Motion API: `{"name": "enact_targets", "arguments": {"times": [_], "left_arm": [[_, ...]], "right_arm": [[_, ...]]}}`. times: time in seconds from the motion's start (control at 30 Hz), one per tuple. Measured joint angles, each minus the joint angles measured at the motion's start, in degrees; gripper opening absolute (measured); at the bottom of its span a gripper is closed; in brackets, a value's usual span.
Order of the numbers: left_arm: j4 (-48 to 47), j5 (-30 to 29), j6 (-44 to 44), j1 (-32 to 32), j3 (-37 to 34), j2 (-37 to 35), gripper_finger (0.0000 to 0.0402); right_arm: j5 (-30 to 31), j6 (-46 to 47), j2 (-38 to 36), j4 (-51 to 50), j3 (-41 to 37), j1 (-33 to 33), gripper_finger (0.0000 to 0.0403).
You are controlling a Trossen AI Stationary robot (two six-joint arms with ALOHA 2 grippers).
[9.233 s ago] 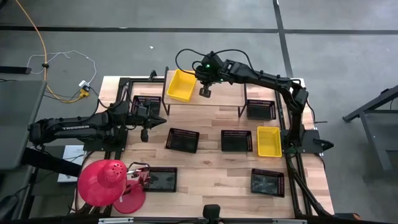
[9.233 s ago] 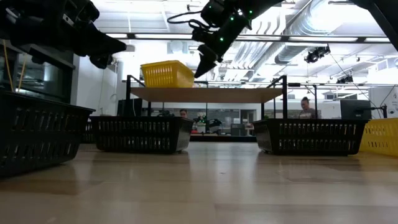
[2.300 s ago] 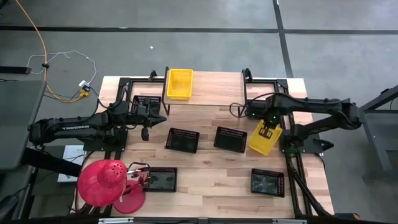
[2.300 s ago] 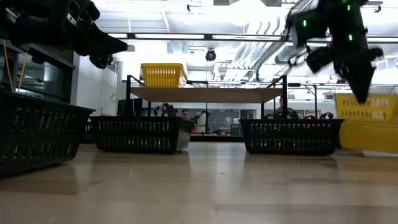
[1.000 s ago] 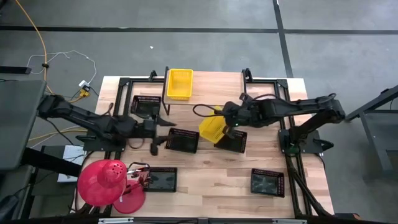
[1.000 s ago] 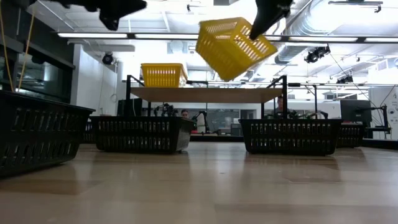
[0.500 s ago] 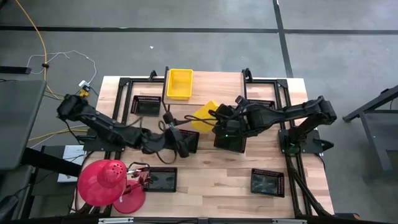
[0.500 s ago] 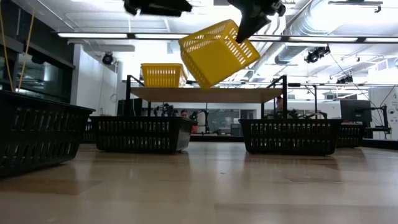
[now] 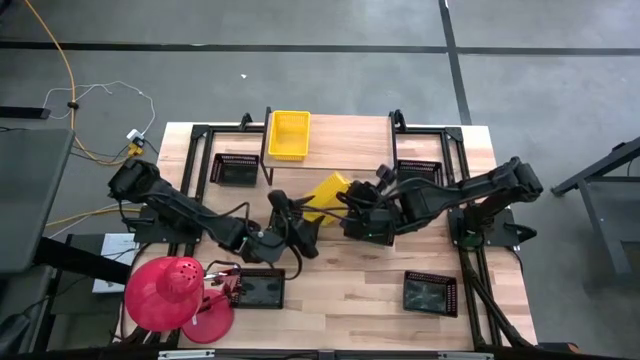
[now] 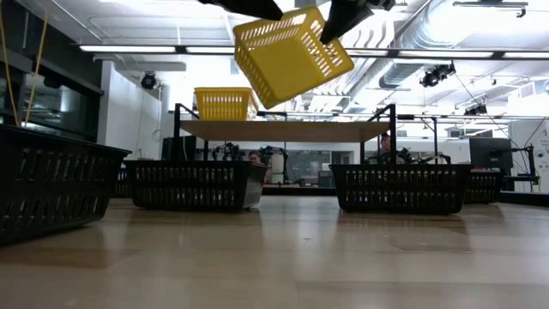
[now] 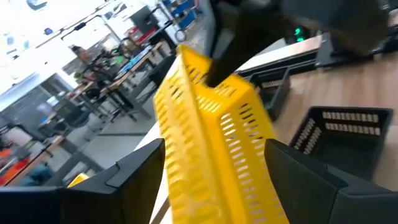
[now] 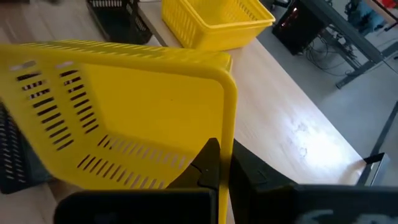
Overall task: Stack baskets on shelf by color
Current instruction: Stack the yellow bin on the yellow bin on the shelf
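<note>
A yellow basket (image 9: 325,192) hangs tilted in the air over the table's middle, high up in the low view (image 10: 292,54). My right gripper (image 9: 347,203) is shut on its rim, pinching the edge in the right wrist view (image 12: 219,158). My left gripper (image 9: 302,213) has come up to the same basket (image 11: 211,143). It stands open, one finger (image 11: 140,180) on each side of the basket with gaps showing. A second yellow basket (image 9: 289,135) rests on the left end of the wooden shelf (image 9: 350,140).
Several black baskets lie on the table: back left (image 9: 237,168), back right (image 9: 420,172), centre (image 9: 372,226), front left (image 9: 262,288) and front right (image 9: 430,292). Another (image 9: 300,232) lies partly under my left arm. A red dome (image 9: 165,295) sits at the front left corner.
My right arm carried the yellow basket left and higher. My left arm swung in toward the middle, and its opened fingers now stand on either side of that basket.
</note>
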Motion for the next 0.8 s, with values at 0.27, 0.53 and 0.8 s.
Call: {"name": "enact_targets", "arguments": {"times": [0.27, 0.53, 0.8], "left_arm": [[-2.24, 0.01, -2.14, 1.71, 0.00, 0.00, 0.0263], [-5.54, 2.04, -7.47, 3.84, 0.00, 0.00, 0.0201], [-5.57, 1.59, -6.44, 4.23, 0.00, 0.00, 0.0044]], "right_arm": [[-0.11, -0.09, 0.00, 0.42, 0.00, 1.36, 0.0000], [-0.09, -0.46, 0.00, 0.79, 0.00, 1.88, 0.0000], [-0.57, -0.52, -0.02, 0.71, -0.02, 1.83, 0.0000]]}}
